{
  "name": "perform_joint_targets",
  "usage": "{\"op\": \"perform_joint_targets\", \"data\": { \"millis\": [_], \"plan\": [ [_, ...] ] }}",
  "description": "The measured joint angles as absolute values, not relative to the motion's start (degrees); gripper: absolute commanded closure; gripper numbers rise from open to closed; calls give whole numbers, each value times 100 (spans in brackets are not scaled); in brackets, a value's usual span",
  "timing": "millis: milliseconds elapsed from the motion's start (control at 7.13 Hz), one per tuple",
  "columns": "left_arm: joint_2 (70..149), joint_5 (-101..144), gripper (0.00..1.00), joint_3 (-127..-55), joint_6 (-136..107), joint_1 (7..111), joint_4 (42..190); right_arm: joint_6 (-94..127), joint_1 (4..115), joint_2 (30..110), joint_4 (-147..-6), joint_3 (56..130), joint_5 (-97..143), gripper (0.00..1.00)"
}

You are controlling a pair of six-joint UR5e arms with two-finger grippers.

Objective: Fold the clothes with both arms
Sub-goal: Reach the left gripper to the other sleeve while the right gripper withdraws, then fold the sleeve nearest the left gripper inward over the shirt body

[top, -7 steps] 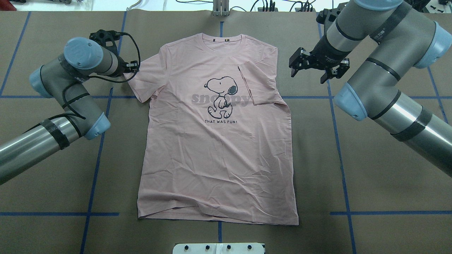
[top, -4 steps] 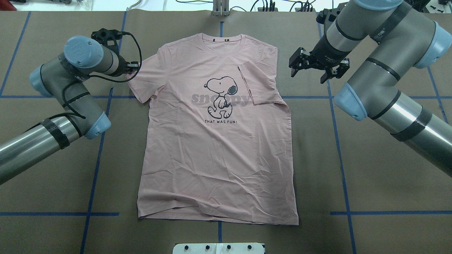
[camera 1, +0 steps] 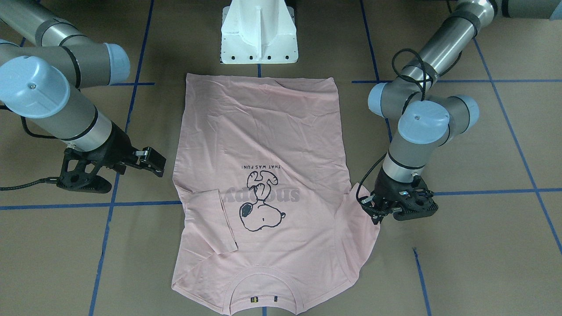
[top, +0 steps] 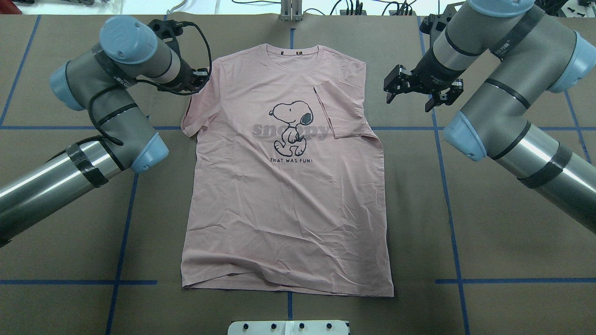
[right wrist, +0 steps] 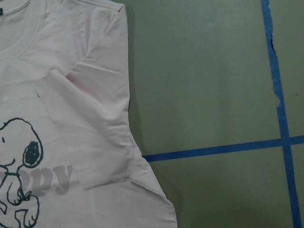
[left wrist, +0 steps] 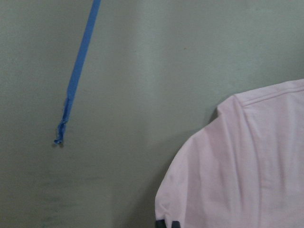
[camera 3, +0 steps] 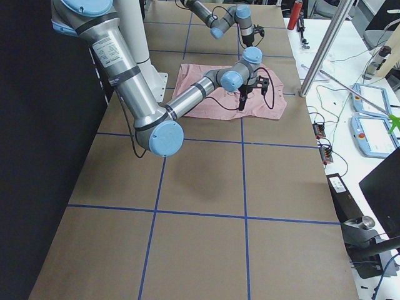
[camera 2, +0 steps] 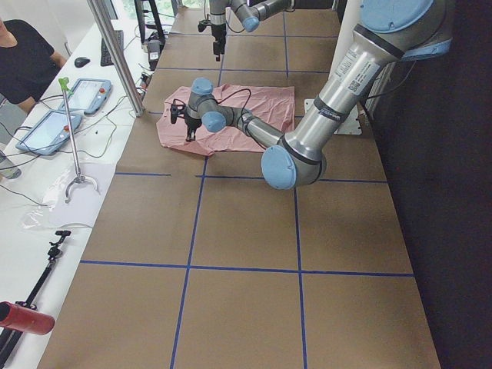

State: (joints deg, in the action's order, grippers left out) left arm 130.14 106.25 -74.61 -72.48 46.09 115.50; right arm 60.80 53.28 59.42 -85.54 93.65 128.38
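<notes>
The pale pink T-shirt point(top: 288, 209) lies flat and print-up in the middle of the table, collar at the far side from the robot. One sleeve point(top: 342, 111) is folded in over the chest, also seen from the front point(camera 1: 213, 224). My left gripper point(top: 198, 79) is shut on the other sleeve's outer edge point(camera 1: 366, 224), which is raised and drawn toward the body. The left wrist view shows that sleeve point(left wrist: 247, 166), the shirt's shoulder and blue tape on the brown table. My right gripper point(top: 409, 100) hangs open over bare table beside the folded sleeve, holding nothing. Its camera looks down on the folded sleeve point(right wrist: 85, 123).
The white pedestal base point(camera 1: 259, 39) stands at the shirt's hem side. Blue tape lines point(top: 447, 186) cross the brown table cover. Beyond the far edge are a metal post point(camera 2: 115, 54), tablets point(camera 2: 84, 96) and a seated person point(camera 2: 23, 69).
My left gripper has moved right and toward the far edge, taking the sleeve edge with it, so the sleeve looks narrower. The right gripper has barely shifted.
</notes>
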Motion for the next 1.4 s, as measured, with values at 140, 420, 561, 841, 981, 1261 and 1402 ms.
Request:
{"op": "perform_joint_targets", "data": {
  "millis": [140,420,561,841,981,1261,1402],
  "plan": [
    [13403,10623,100,-7127,-7521,4449,11500,6075,5332,5981,-8539,9369,12854,0],
    [14263,10577,98,-6149,-7919,4290,11648,6054,5330,6034,-8514,9385,12871,0],
    [14444,10503,1,-5831,-8000,4273,11858,6051,5324,6042,-8510,9399,12873,0],
    [14509,10451,0,-5660,-7997,4253,12103,6067,5284,6049,-8502,9416,12854,0],
    [14503,10459,0,-5751,-7998,4251,12179,6071,5266,6061,-8498,9422,12846,0],
    [14226,10582,0,-6522,-7992,4248,12132,6106,5155,6201,-8468,9545,12832,0],
    [13869,10747,0,-7161,-7971,4243,11974,6184,5026,6417,-8294,9722,12808,0]
  ]
}}
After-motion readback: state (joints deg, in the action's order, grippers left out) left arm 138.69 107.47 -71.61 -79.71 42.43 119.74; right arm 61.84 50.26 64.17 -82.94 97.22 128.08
